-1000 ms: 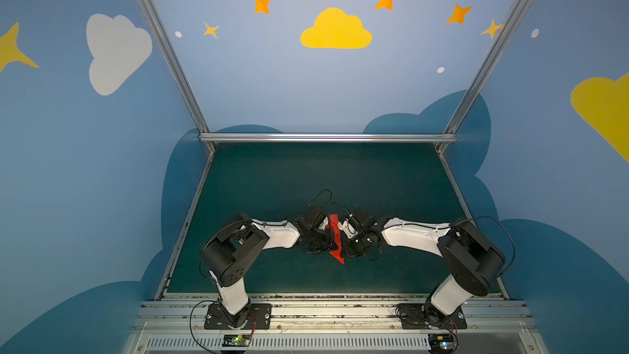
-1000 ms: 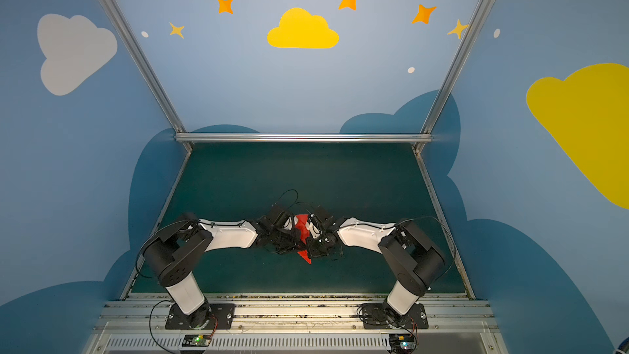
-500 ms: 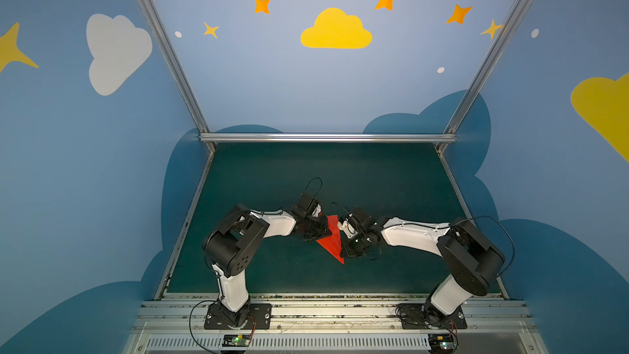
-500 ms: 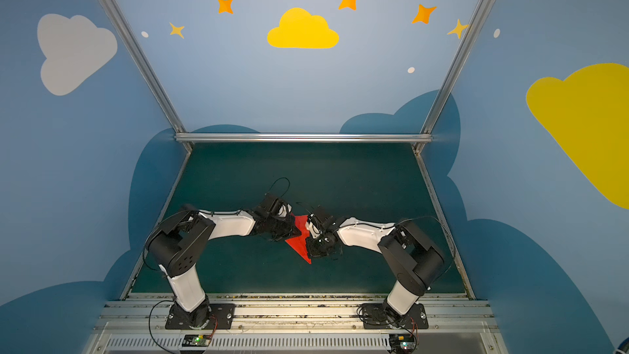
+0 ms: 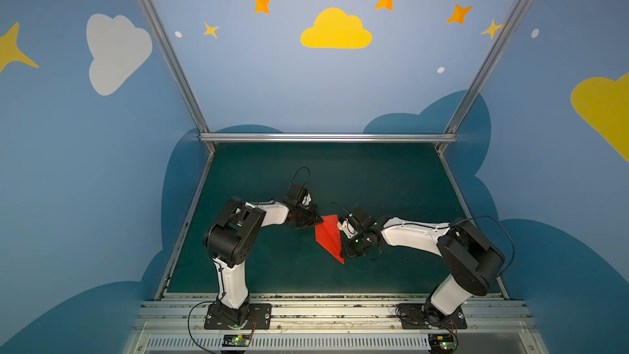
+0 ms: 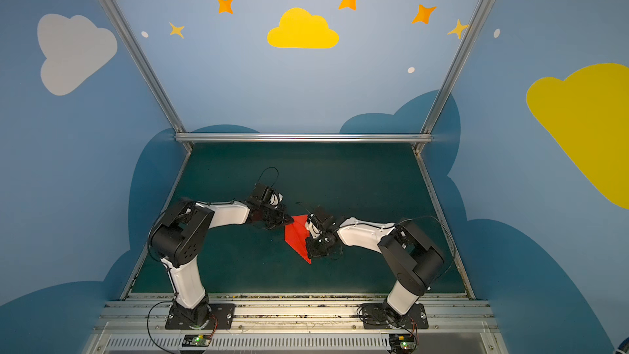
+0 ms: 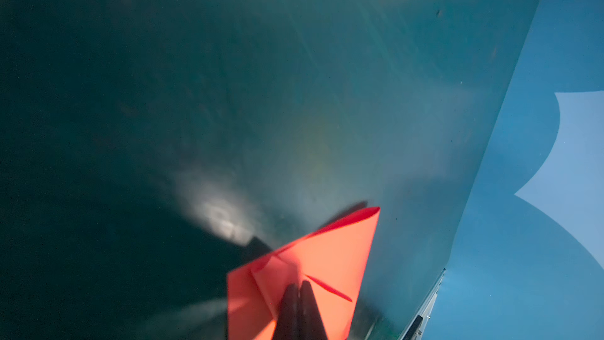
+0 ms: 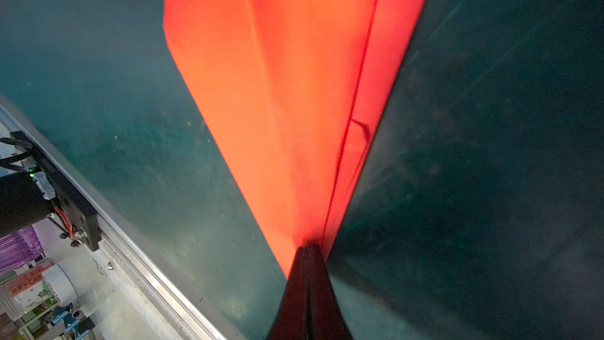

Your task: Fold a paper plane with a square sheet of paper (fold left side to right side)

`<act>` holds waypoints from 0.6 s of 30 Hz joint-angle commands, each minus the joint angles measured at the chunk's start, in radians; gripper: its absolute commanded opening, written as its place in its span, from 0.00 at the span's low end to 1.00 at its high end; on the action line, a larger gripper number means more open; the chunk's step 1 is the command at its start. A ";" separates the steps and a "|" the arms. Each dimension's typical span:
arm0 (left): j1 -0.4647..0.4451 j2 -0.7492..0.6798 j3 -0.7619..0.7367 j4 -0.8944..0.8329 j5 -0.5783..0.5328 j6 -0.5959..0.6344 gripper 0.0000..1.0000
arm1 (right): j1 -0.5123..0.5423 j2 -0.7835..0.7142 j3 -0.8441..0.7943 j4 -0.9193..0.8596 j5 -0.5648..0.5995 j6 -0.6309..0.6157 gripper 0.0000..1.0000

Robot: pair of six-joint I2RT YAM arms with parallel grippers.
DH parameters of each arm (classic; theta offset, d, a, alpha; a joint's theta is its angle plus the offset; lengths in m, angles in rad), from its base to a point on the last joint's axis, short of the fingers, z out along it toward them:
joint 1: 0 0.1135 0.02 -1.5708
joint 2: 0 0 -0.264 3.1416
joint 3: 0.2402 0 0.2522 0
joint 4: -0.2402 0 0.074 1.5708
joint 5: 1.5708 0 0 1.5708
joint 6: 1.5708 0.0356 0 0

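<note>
The paper plane [image 5: 326,237] [image 6: 296,237] is bright red paper folded into a creased dart. It lies mid-table on the green mat, its nose pointing at the front rail. My left gripper [image 5: 318,223] [image 6: 289,221] is at its far left corner. In the left wrist view the left gripper [image 7: 299,284] is shut, and a crease of the plane [image 7: 330,256] runs in between its fingers. My right gripper [image 5: 341,254] [image 6: 309,254] is at the nose end. In the right wrist view it [image 8: 309,247] is shut where the long crease of the plane [image 8: 294,93] meets its tips.
The green mat [image 5: 340,178] is boxed in by blue painted walls with metal posts. An aluminium rail [image 5: 323,304] [image 8: 147,266] runs along the front and carries both arm bases. Clutter [image 8: 26,286] shows beyond the rail in the right wrist view.
The left gripper has drawn back and to the left, away from the right one. More of the red paper now shows between them, a wider triangle than before. The right gripper has barely moved.
</note>
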 commanded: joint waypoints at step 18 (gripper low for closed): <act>-0.174 -0.202 -0.020 -0.194 -0.055 0.072 0.03 | 0.034 0.128 -0.054 -0.063 0.043 -0.011 0.00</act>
